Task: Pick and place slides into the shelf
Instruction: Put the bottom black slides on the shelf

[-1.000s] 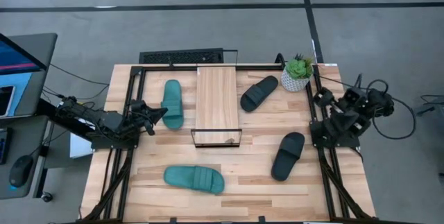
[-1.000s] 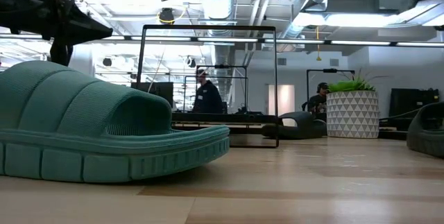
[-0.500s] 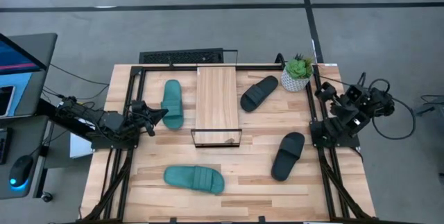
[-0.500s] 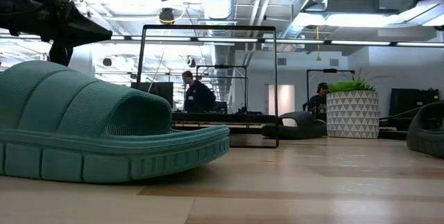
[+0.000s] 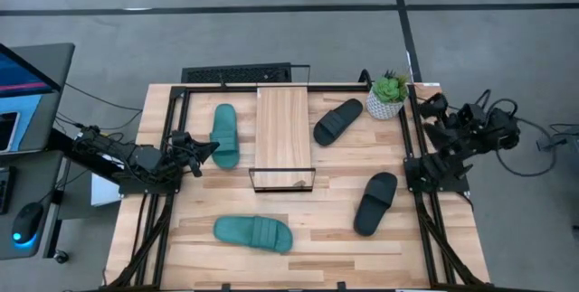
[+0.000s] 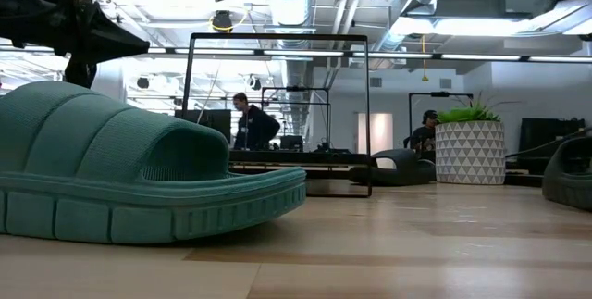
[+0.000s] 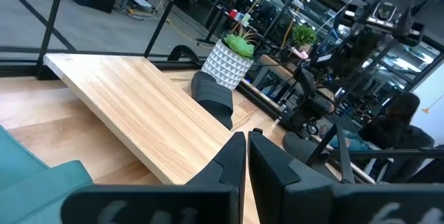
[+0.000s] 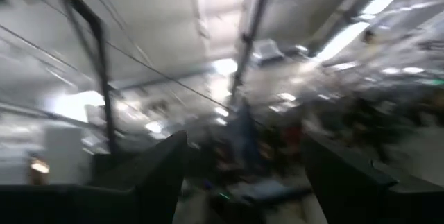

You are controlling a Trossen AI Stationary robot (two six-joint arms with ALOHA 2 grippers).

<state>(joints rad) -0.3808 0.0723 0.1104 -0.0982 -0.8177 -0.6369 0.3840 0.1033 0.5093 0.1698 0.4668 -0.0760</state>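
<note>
While the left gripper (image 5: 210,147), fingers pressed together, hovers beside a teal slide (image 5: 224,134) left of the shelf (image 5: 282,129), the right gripper (image 5: 427,109), fingers spread, sits at the table's right edge.

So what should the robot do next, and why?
Probably bring the open right gripper in over the table toward the black slides. All four slides lie on the table, the shelf top is bare, and the open right gripper points off the table.
</note>
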